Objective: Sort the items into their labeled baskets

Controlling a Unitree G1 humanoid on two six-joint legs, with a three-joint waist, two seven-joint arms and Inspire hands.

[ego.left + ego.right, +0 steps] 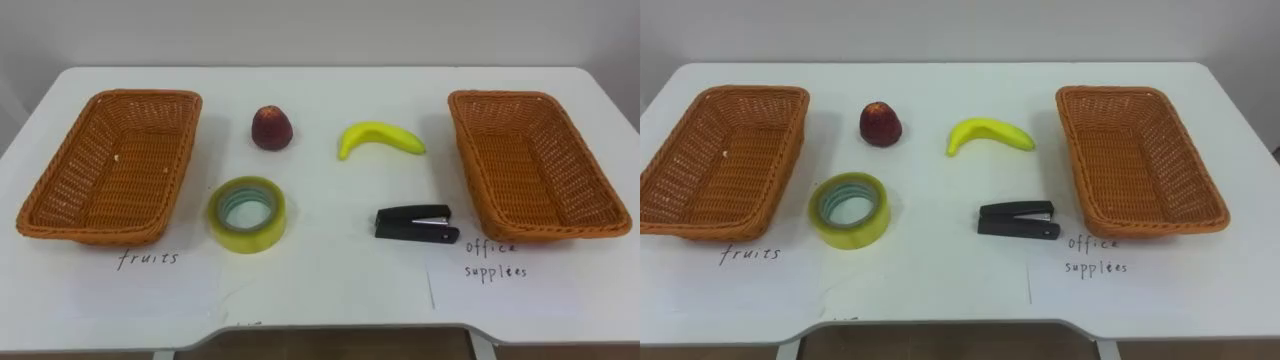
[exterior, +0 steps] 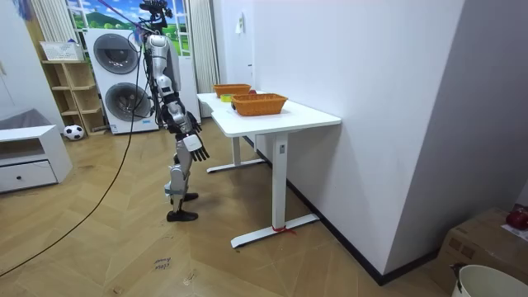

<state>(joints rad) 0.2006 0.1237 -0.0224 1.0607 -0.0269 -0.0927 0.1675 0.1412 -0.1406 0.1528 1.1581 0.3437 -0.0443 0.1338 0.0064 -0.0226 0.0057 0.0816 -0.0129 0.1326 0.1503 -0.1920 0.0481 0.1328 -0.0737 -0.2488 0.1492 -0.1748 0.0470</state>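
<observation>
The white table [image 1: 330, 290] has one long side against a white wall. In the room view the robot stands upright at the opposite side, facing it. Behind the robot are two stacked washing machines [image 2: 120, 74], an open shelf [image 2: 70, 87], a football [image 2: 73, 131] on the wood floor and a low white drawer unit [image 2: 29, 161]. A cardboard box [image 2: 483, 239] sits at the room view's lower right.

The right hand [image 2: 195, 147] hangs below the level of the table top, apart from its edge. Its fingers are loosely spread and hold nothing.

A brown wicker basket sits at each end of the table: the left basket [image 1: 110, 165] and the right basket [image 1: 530, 165]. Each has a handwritten label [image 1: 148, 259] on the table in front of it (the other label [image 1: 490, 259] runs over two lines).

All four things lie on the bare top between the baskets, none touching another:
- The red apple [image 1: 272, 128], dark and rounded, sits toward the wall, nearer the left basket.
- The tape roll [image 1: 247, 214] lies flat in front of the apple. It is yellowish and see-through, with a pale green core.
- The banana [image 1: 380, 138], plain yellow and curved, lies on its side nearer the right basket.
- The black stapler [image 1: 416, 224] lies closed in front of the banana, just beside the right basket's near corner.
</observation>
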